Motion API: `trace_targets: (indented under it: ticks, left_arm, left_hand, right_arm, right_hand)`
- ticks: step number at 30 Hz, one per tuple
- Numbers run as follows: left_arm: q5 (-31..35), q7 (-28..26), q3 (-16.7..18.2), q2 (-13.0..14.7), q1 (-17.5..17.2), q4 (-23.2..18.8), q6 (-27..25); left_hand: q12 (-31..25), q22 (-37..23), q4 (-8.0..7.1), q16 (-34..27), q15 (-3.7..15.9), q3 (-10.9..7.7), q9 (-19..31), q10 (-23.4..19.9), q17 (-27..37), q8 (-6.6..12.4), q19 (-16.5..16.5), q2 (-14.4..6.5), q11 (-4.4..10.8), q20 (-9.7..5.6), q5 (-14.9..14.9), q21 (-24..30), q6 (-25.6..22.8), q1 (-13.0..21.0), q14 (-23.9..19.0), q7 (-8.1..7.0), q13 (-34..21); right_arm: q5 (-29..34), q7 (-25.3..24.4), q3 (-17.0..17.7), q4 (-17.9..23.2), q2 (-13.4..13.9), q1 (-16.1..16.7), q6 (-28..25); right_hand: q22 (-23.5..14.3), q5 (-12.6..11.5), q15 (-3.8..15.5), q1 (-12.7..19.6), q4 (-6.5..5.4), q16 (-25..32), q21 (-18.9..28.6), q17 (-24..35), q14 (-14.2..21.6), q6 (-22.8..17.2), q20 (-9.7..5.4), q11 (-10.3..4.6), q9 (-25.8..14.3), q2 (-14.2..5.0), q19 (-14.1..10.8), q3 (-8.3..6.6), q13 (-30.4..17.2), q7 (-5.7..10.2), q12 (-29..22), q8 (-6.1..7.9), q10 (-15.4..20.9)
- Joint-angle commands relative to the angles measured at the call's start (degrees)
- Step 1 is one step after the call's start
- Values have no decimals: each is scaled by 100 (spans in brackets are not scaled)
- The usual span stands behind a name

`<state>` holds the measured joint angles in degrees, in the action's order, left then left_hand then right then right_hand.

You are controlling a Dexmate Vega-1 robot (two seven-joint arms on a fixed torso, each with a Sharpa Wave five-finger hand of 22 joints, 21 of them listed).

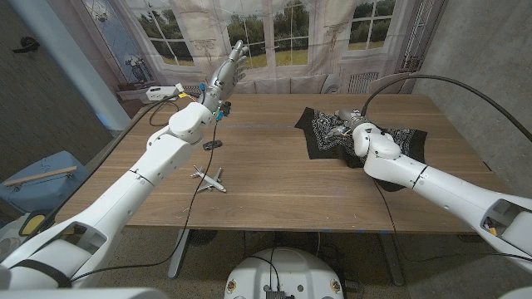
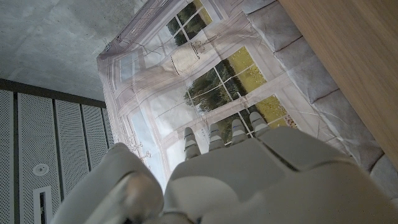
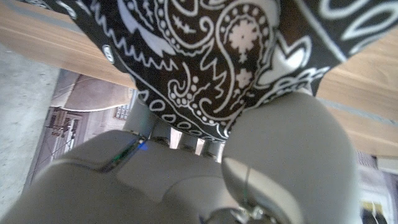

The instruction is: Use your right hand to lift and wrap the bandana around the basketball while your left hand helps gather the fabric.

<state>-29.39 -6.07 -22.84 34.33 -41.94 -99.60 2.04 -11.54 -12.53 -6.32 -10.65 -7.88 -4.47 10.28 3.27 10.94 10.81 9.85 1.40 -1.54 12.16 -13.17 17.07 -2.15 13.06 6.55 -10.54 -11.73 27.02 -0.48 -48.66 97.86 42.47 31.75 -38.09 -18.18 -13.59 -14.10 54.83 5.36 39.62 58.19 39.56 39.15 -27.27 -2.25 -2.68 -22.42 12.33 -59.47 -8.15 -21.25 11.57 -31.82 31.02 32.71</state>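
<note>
head view: bandana point(image 1: 328, 131) lies far right on the table point(image 1: 274, 178), right hand point(image 1: 356, 133) on it, grip unclear. left hand point(image 1: 231, 65) raised, open, well apart; fabric may slip ungathered.

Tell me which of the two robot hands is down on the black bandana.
The right hand: it is on the bandana at the table's far right, while the left hand is raised in the air.

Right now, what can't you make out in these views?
- Basketball: not in view; head view shows just the bandana and right hand there.
- Right hand's grip: fingers hidden by cloth in the right wrist view.
- Small dark thing on the table: too small.
</note>
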Motion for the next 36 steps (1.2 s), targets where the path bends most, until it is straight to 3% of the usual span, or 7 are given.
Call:
trace_targets:
  ticks: [1, 11, 20, 27, 36]
  left_arm:
    - [-15, -18, 33, 24, -149, -63, 103]
    - [-38, -80, 139, 124, -380, -223, 179]
    - [-56, -27, 160, 133, -420, -205, 268]
    - [-78, 15, 196, 159, -488, -204, 363]
    - [-75, -69, 310, 273, -685, -387, 387]
  left_hand:
    - [-47, -6, -30, -36, 4, 37, 6, 45, 2, 25, 152, -61, 19, 8, -53, 0, -9, -6, 22, -48, 2]
    - [-47, -6, -30, -34, 7, 54, 6, 71, 2, 17, 168, -70, 13, 8, -63, -12, -2, -21, 44, -41, 3]
    - [-62, -6, -29, -47, 11, 69, 6, 55, 1, 20, 163, -77, 25, 7, -71, -14, -18, -32, 22, -56, 3]
    - [-65, -6, -27, -48, 6, 81, 6, 63, 1, 16, 163, -82, 25, 7, -78, -18, -13, -39, 26, -63, 4]
    - [-70, -6, -24, -50, 15, 90, 6, 59, 0, 10, 159, -84, 27, 7, -82, -19, -2, -42, 23, -66, 4]
  right_arm:
    - [-1074, -1054, 986, -187, -135, 437, 2420]
    - [-1184, -1426, 1086, -631, -523, 301, 3363]
    - [-1975, -1176, 1271, -1175, -948, 109, 4409]
    - [-2633, -861, 1325, -1792, -1470, -208, 5091]
    - [-3335, -427, 1388, -2397, -1968, -585, 5551]
  right_hand:
    - [19, 76, 2688, 2420, 395, -23, 92, 92, 2401, -23, -1032, -2, -57, -2247, -628, -502, -79, -54, -39, 64, 64]
    - [86, 218, 2669, 2573, 327, -100, 225, 174, 2483, -203, -1035, 76, -70, -2258, -587, -644, -182, -188, -86, 172, 159]
    - [119, 256, 2644, 2568, 272, -172, 277, 207, 2440, -238, -1042, 111, -91, -2259, -551, -687, -234, -216, -117, 213, 219]
    - [153, 273, 2651, 2622, 263, -242, 325, 249, 2408, -341, -1047, 140, -83, -2271, -504, -763, -291, -295, -135, 265, 235]
    - [189, 287, 2652, 2671, 254, -354, 380, 253, 2351, -390, -1049, 161, -70, -2267, -447, -839, -353, -338, -135, 293, 200]
